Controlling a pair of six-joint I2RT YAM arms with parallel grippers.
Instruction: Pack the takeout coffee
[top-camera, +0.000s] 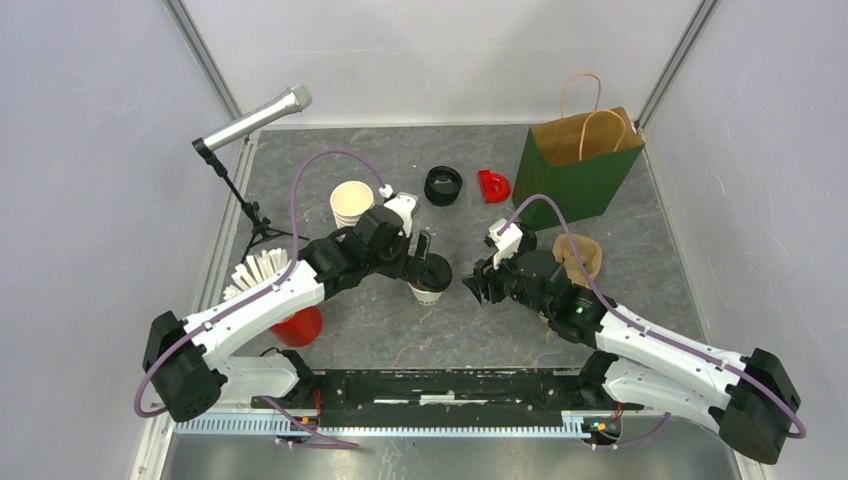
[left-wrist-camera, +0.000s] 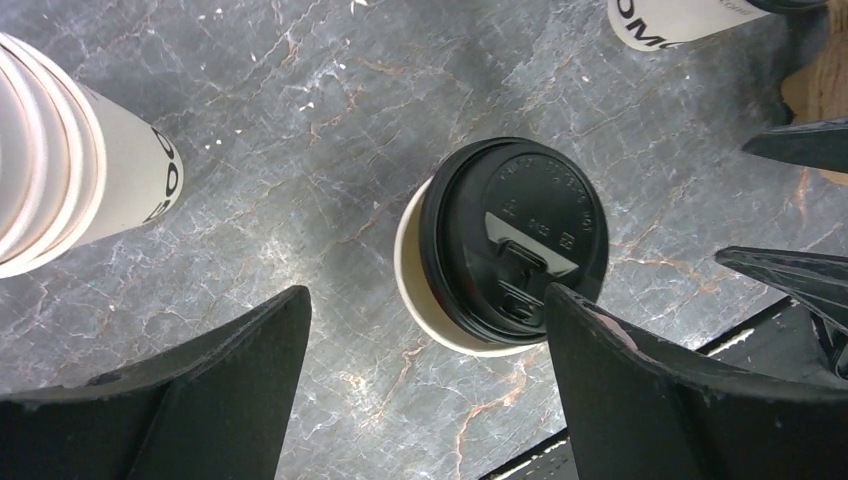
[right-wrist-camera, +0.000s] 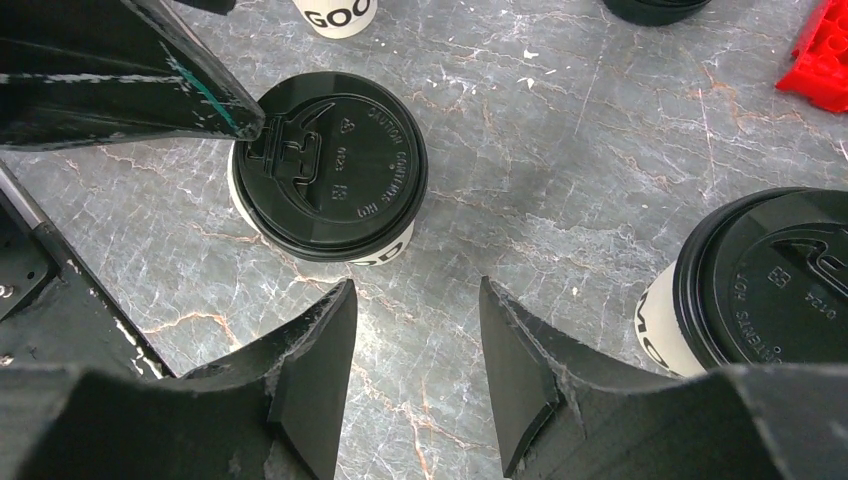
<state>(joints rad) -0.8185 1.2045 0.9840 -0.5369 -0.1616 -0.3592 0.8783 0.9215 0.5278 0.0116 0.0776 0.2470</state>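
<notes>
I have the left end effector (left-wrist-camera: 425, 298) spread wide over one lidded coffee cup (left-wrist-camera: 510, 240), which stands upright mid-table (top-camera: 470, 335). One fingertip sits at the lid's rim, with no pinch. The right end effector (right-wrist-camera: 417, 290) is partly spread and holds nothing. It hangs between that cup and the second lidded cup (right-wrist-camera: 765, 280).

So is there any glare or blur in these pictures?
Top view: even light, only faint shadows. Left wrist view: pale glare on the table beside the lidded cup; jaws dark, slightly soft. Right wrist view: lid lettering crisp.
</notes>
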